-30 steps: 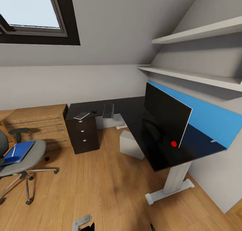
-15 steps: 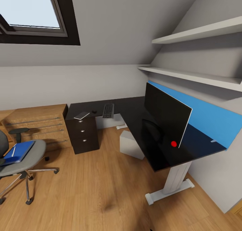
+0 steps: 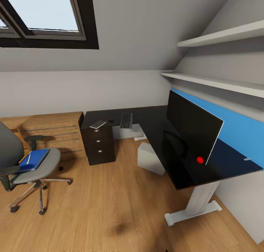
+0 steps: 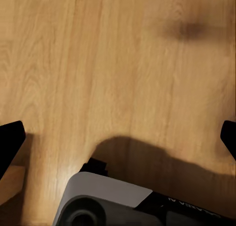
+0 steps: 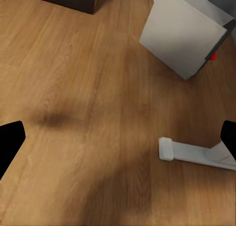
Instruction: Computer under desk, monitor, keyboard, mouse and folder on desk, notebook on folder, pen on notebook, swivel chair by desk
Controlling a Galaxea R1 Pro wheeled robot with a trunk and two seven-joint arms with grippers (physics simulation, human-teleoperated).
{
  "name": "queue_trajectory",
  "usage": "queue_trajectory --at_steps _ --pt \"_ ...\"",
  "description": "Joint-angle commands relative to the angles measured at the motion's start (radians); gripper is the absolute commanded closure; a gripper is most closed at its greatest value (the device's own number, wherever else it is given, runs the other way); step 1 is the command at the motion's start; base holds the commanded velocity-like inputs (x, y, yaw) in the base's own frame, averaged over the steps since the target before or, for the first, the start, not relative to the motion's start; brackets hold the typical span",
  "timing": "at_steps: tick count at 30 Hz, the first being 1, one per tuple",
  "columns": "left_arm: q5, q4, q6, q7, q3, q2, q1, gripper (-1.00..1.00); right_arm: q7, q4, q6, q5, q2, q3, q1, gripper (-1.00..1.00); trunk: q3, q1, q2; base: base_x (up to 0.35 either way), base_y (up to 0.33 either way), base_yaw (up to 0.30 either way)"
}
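While both arms hang over bare wood floor, the L-shaped table fills the head view toward 3 o'clock, bearing the monitor, keyboard, notebook and mouse. Under it stands the computer. At 9 o'clock the swivel chair carries the folder. Left gripper and right gripper are spread wide, empty.

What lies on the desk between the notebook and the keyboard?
In the head view, the small black mouse sits on the desk between the notebook and the keyboard, apart from both.
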Motion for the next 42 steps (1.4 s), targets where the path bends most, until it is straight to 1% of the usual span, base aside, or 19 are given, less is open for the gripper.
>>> queue_trajectory --at_steps 1,4,14,15,19,20,26,39,42 --pt "0.01 0.007 -0.006 0.007 -0.009 0.001 -0.001 -1.0 -0.01 0.0 0.001 0.003 0.0 -0.003 -0.001 -1.0 -0.002 0.0 -0.001 0.0 0.0 0.253" --pt "0.01 0.015 -0.007 0.006 -0.009 0.002 -0.001 -1.0 -0.01 -0.001 0.001 -0.009 0.0 -0.008 -0.001 -1.0 -0.004 0.0 -0.001 0.0 0.0 0.254" --pt "0.008 0.018 -0.006 0.005 -0.009 -0.001 -0.001 -1.0 -0.01 -0.003 0.002 -0.017 0.0 -0.013 -0.001 -1.0 -0.014 0.0 -0.001 0.0 0.0 0.218" --pt "0.008 0.019 -0.006 0.004 -0.011 -0.003 -0.001 -1.0 -0.009 -0.006 0.002 -0.058 0.0 -0.027 -0.001 -1.0 -0.015 0.0 -0.001 0.0 0.0 0.19" --pt "0.008 0.019 -0.006 0.004 -0.012 -0.003 -0.001 -1.0 -0.009 -0.007 0.001 -0.079 0.0 -0.029 -0.001 -1.0 -0.019 0.0 -0.001 0.0 0.0 0.206" --pt "0.003 0.02 -0.006 0.004 -0.012 -0.004 -0.001 -1.0 -0.009 -0.008 0.001 -0.084 0.0 -0.03 -0.001 -1.0 -0.02 0.0 -0.001 0.0 0.0 0.228" --pt "-0.022 0.02 -0.006 0.004 -0.012 -0.005 -0.001 -1.0 -0.009 -0.008 0.001 -0.089 -0.001 -0.031 -0.001 -1.0 -0.025 0.0 -0.001 0.0 0.0 0.238" --pt "-0.026 0.021 -0.006 0.004 -0.012 -0.005 -0.001 -1.0 -0.008 -0.009 0.0 -0.09 -0.004 -0.032 -0.002 -1.0 -0.036 0.0 -0.001 0.0 0.0 0.215" --pt "-0.026 0.021 -0.006 0.004 -0.012 -0.005 -0.001 -1.0 -0.008 -0.003 -0.042 -0.089 -0.005 -0.033 -0.002 -1.0 -0.036 0.0 -0.001 0.064 0.0 0.029"
